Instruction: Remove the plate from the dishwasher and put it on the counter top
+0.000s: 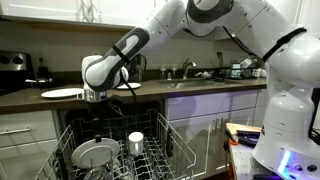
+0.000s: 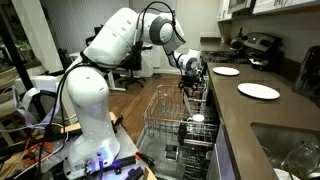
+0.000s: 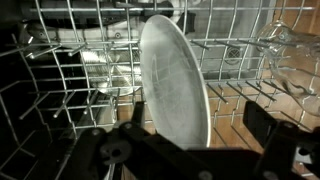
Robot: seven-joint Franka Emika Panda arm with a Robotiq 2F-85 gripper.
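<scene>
Plate [image 3: 175,85] upright in rack [image 3: 60,100] | counter top [image 2: 242,117] dark brown | kitchen

Home kitchen: dark counter top [image 1: 215,87], white cabinets [image 1: 215,118], open dishwasher [image 1: 178,148], sink [image 2: 262,135], stove [image 2: 262,45].

The plate [image 3: 175,85] in the rack is pale grey-white, plain and unpatterned, with a dull sheen. The rack [image 3: 70,90] is a grid of pale, whitish wire against the near-black inside of the dishwasher [image 1: 140,118]. The cup [image 1: 136,140] is white. The counter top [image 2: 240,120] is dark brown, and the cabinet fronts [image 1: 25,135] are white. On it, the near plate [image 2: 258,91] and the far plate [image 2: 226,71] are both bright white. The arm [image 2: 110,45] is white with black joints, and the gripper [image 3: 190,140] is black. The floor [image 2: 135,95] is warm brown wood. A light [image 2: 100,160] on the robot's base glows blue-violet.
</scene>
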